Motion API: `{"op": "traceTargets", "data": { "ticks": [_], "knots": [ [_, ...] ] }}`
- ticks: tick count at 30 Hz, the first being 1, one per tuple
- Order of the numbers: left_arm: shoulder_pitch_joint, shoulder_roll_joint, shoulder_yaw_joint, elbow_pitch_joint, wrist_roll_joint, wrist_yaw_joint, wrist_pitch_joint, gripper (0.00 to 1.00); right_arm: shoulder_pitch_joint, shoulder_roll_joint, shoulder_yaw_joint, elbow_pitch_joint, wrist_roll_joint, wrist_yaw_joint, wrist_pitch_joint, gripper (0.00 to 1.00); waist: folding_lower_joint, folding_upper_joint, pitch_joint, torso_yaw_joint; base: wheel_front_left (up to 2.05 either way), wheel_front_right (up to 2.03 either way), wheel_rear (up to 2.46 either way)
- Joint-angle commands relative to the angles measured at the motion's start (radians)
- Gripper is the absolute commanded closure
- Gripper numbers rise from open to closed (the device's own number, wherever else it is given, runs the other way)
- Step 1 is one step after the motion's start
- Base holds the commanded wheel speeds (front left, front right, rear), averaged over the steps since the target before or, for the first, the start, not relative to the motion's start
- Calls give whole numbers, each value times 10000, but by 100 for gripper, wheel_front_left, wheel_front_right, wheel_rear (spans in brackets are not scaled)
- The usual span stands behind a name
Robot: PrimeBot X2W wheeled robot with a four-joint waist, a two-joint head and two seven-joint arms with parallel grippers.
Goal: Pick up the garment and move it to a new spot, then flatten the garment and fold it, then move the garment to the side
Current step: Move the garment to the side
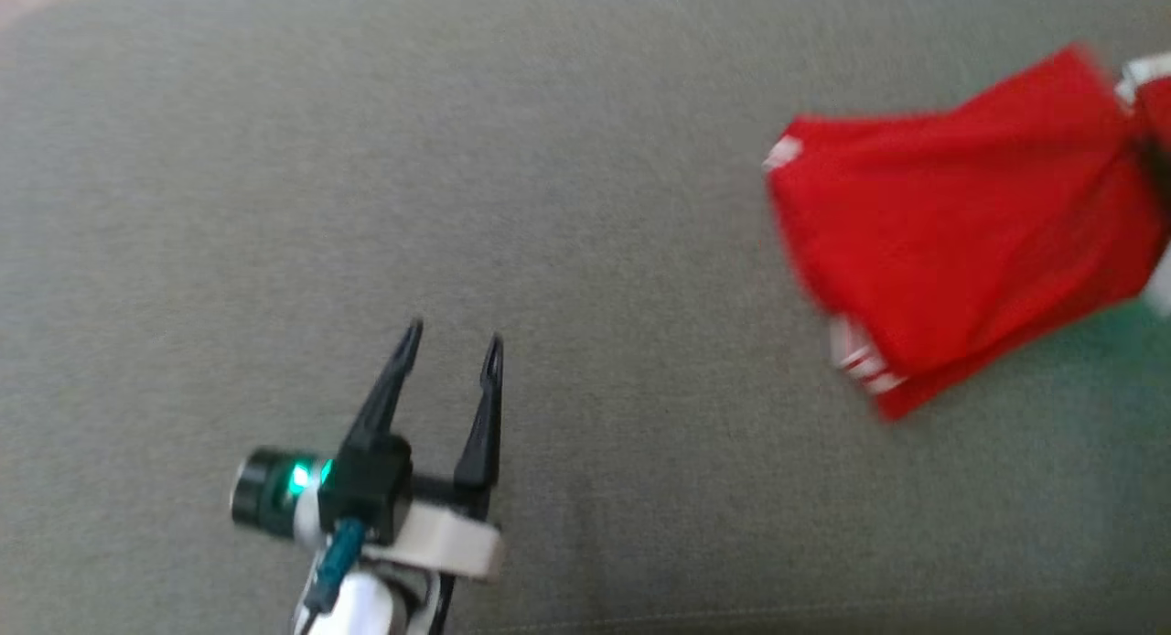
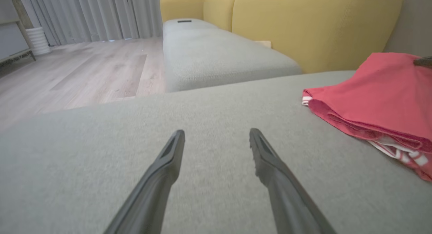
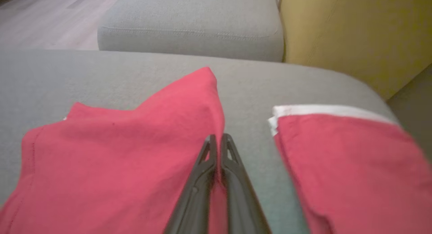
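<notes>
Red garment (image 3: pixel 118 159) in right pincer's (image 3: pixel 218 137) grip

Head view: soft, even, rather dim light with no hard shadows. The whole frame is motion-blurred, worst on the red garment (image 1: pixel 951 223), whose edges smear. There is a green indicator glow behind the left claw (image 1: pixel 454 333) and a faint green cast on the grey cushion (image 1: pixel 549 159) at the right edge.
Left wrist view: brighter. Daylight through the curtains (image 2: pixel 84 15) lights the wooden floor (image 2: pixel 84 72). The finger bases are out of focus.
Right wrist view: dimmer than the left wrist view and soft throughout. The garment's right portion is smeared.
</notes>
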Motion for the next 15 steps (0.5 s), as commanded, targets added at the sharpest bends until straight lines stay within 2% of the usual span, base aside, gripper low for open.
{"op": "traceTargets", "data": {
  "ticks": [1, 8, 15],
  "knots": [
    [-498, -61, 233, -467, 102, 0, -124, 0, -305, -629, -98, -75, -176, 65, 58, 100, 0, 0, 527, -423, 0, 0, 0],
    [-1474, -17, 24, -814, 306, -134, -124, 0, -1805, -1968, -409, 73, -995, 65, 797, 100, 0, 0, 1552, -751, 0, 0, 0],
    [-2077, 82, -127, -921, 388, -142, -124, 0, -2487, -3034, -859, 500, -1773, 65, 1144, 100, 0, 0, 2286, -649, 0, 0, 0]
  ]
}}
